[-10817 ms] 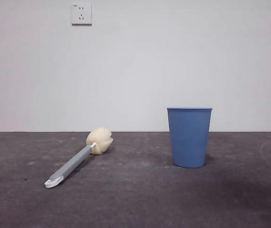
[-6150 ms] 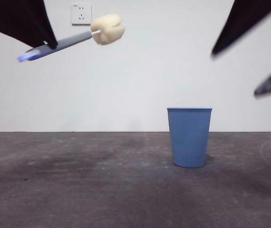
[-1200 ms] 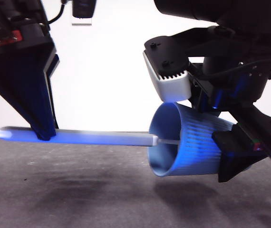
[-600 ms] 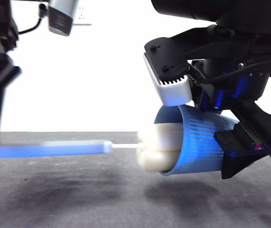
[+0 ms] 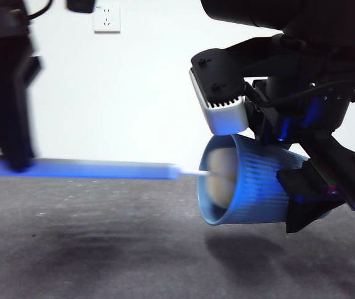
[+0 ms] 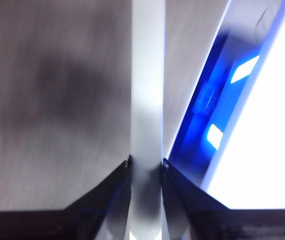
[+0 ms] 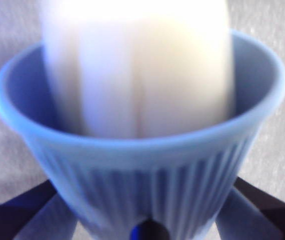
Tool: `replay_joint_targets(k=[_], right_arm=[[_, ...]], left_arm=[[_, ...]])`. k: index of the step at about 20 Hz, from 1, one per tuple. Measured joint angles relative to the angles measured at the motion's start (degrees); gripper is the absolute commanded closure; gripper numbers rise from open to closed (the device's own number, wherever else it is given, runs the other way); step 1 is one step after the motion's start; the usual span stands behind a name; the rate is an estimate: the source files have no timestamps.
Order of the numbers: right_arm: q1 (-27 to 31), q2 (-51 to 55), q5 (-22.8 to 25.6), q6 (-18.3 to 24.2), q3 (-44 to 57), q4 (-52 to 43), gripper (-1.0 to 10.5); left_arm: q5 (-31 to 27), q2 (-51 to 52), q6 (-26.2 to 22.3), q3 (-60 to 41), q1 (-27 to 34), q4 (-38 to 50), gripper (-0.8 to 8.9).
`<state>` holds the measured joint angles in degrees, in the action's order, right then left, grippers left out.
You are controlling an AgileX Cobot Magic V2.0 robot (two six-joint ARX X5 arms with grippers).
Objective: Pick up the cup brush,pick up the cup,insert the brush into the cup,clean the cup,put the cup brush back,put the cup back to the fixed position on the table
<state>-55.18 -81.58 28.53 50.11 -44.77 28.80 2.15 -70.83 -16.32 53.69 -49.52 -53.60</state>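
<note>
In the front view the cup point(image 5: 252, 187) hangs on its side above the dark grey surface point(image 5: 103, 249), clear of it, with its mouth facing the left of the picture and a shadow beneath it. The right gripper point(image 5: 314, 199) clamps it from the right of the picture, under the bulky black arm. The cup brush point(image 5: 103, 169) lies level in the air, its handle tinted blue and blurred, its thin white neck reaching the cup's rim and its cream sponge head sitting inside the mouth. The left gripper point(image 5: 15, 156), a dark blurred mass at the left edge, holds the handle near its far end. A wall socket point(image 5: 106, 18) shows on the white wall behind. In the left wrist view the left gripper point(image 6: 146, 162) has its two black fingers point(image 6: 115, 185) pressed tight on either side of the pale flat handle point(image 6: 147, 100), with the surface blurred beyond. In the right wrist view the ribbed blue cup point(image 7: 147, 175) fills the picture, the right gripper's fingers point(image 7: 17, 215) closed against its two sides, and the sponge head point(image 7: 137, 70) stands blurred within the rim.
</note>
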Motion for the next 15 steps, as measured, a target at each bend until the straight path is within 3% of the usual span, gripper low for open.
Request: replay_joint_targets(k=[8,15], right_arm=[[-1.0,0.0,-0.4,0.0,0.0,-1.5,9.6],[-0.7,0.0,0.4,-0.6,0.0,-1.2,9.6]], left_arm=[[1.7,-5.6,0.1,0.0,-0.4,5.8,8.22],[-1.9,-5.2,0.5,0.0,0.5,0.8,8.22]])
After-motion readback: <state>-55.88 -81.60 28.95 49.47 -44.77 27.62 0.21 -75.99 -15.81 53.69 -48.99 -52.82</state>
